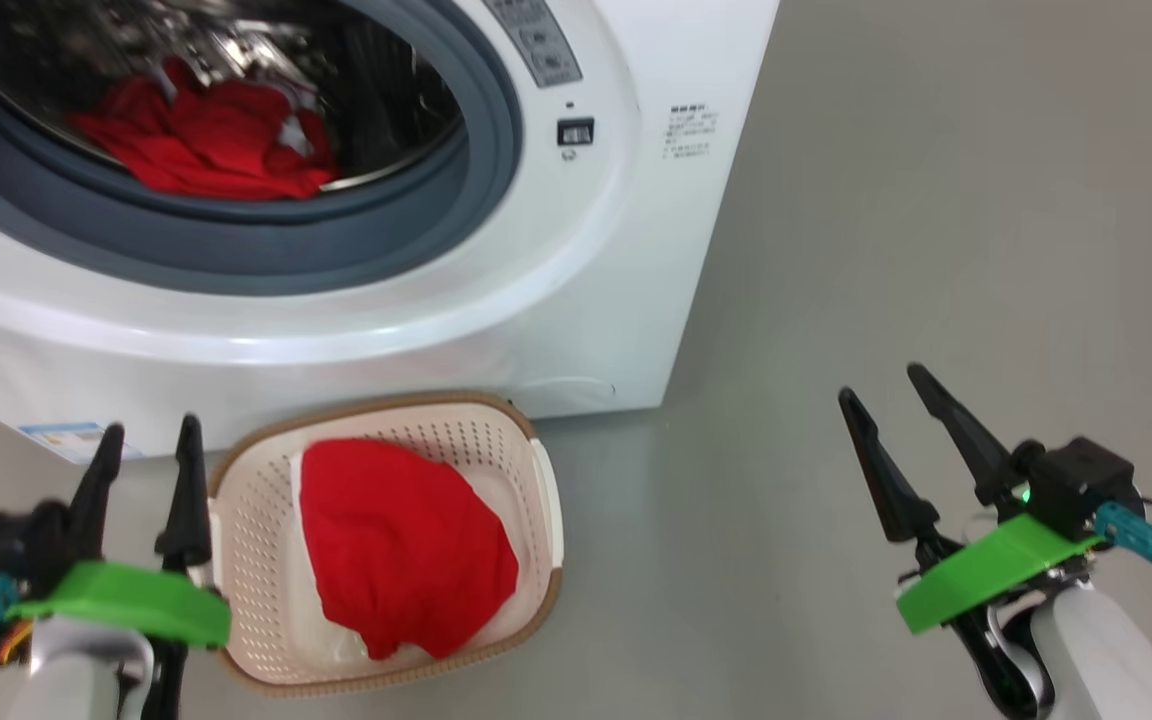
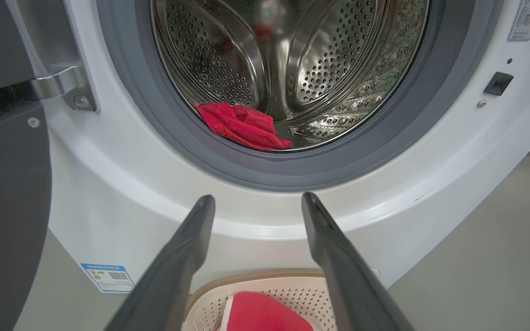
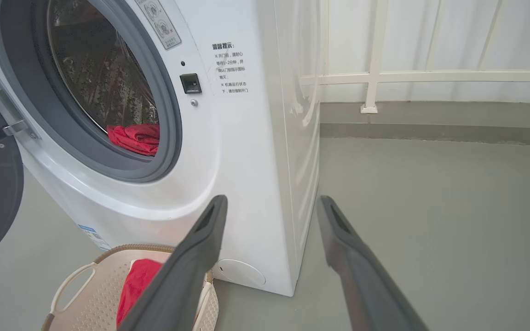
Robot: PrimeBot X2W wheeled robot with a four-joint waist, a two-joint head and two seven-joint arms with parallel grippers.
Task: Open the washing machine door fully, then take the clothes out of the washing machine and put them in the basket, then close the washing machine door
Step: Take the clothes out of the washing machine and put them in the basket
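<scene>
both grippers hang low before the washer, jaws spread wide and holding nothing: the left gripper just beside the basket, the right gripper well apart over the floor. the door stands swung out to the left. one red piece lies in the basket, which sits on the floor just before the washer's front, below the opening. more clothes lie heaped at the bottom of the drum, behind the grey ring. so the step in hand looks to be fetching that heap, with the door closing left for last. the left gripper seems best placed, since its wrist view looks straight at the drum mouth. it would do well to rise above the ring's lip first, go in with jaws wide, dip to the heap's middle and close on a thick fold rather than an edge, so the whole bundle comes along. lifting the cloth clear of the ring before drawing back should stop it dragging or snagging. the arm should keep off the door at its side, and let go only once squarely over the basket.
</scene>
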